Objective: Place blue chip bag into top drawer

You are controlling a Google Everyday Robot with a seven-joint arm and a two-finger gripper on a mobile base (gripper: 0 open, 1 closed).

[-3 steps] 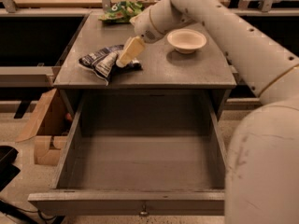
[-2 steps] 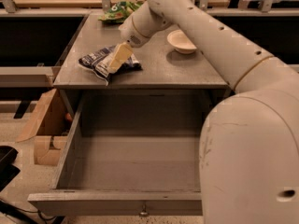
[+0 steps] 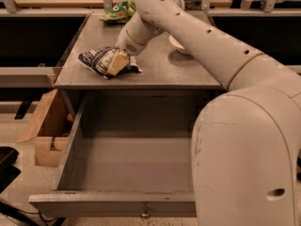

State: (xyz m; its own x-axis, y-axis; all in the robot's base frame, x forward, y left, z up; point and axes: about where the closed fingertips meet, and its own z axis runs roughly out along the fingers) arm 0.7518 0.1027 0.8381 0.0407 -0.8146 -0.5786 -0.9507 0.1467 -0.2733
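Navy foil chip bag (image 3: pixel 96 60) lies left of centre on the grey surface (image 3: pixel 160 74), with the claw (image 3: pixel 117 63) set on its right end.
Crinkled foil looks light, soft and slippery, so I judge a pinch across a raised fold safer than one on the thin edge, and a hard squeeze could crush the chips. Whether the claw is clamped on it or apart, I cannot tell. The top drawer (image 3: pixel 113 204) stands pulled out below, well apart from the bag. Against 0.7 s ago, the bag keeps its spot, the claw sits slightly lower, and the arm now hides most of the white bowl (image 3: pixel 178 44).
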